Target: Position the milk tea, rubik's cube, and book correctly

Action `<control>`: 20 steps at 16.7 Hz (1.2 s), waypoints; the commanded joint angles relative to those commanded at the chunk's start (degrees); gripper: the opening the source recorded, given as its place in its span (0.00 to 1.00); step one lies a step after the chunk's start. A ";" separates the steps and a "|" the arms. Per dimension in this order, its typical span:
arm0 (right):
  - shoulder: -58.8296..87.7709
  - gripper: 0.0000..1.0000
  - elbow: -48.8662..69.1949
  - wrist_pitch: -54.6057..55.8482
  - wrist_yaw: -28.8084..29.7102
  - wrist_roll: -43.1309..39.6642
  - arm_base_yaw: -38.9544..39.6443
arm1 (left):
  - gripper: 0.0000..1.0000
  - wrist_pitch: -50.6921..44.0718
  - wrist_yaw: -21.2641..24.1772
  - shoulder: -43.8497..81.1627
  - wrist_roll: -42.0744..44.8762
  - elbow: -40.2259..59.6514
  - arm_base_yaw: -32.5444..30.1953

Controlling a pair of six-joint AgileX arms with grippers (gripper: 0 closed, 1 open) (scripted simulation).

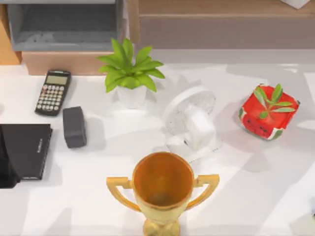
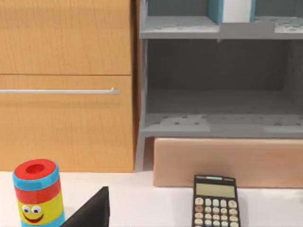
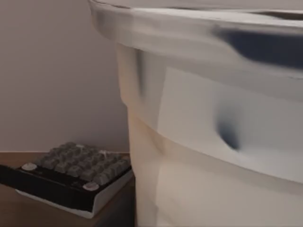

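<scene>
Book point(image 2: 235, 9) stood upright on the upper level of the gray shelf point(image 2: 180, 28), teal covers either side of white page edges. Looked placed, so that part judged done.

Pale cup point(image 3: 213, 142), taken for the milk tea, sat right up against the right wrist camera. Stood beside a dark keypad point(image 3: 71, 177) on a wooden surface; position relative to the shelf could not be worked out. Judged mid-placement at best.

Rubik's cube: placement could not be confirmed. Counted as still open.

Lower level of the shelf looked bare. Below the shelf on the counter point(image 1: 246, 187): calculator point(image 2: 215, 205) straight in front, striped smiley-face cylinder point(image 2: 37, 191) off to the side under the wooden drawers. Farther out from the shelf: dark gray box point(image 1: 74, 126), black notebook point(image 1: 27, 150), potted plant point(image 1: 129, 69), white fan point(image 1: 191, 120), gold trophy point(image 1: 163, 184), and farthest off, watermelon planter point(image 1: 268, 115).

Left end effector and right end effector: could not tell whether released, clenched or grasping anything.
</scene>
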 joint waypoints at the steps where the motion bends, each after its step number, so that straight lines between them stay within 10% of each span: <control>1: 0.00 0.17 0.00 0.00 0.00 0.00 0.00 | 1.00 0.00 0.00 0.00 0.00 0.00 0.00; 4: 0.00 0.00 0.00 0.00 0.00 0.00 0.00 | 1.00 0.00 0.00 0.00 0.00 0.00 0.00; 20: -7.66 0.00 -11.17 4.41 -3.73 2.44 1.38 | 1.00 0.00 0.00 0.00 0.00 0.00 0.00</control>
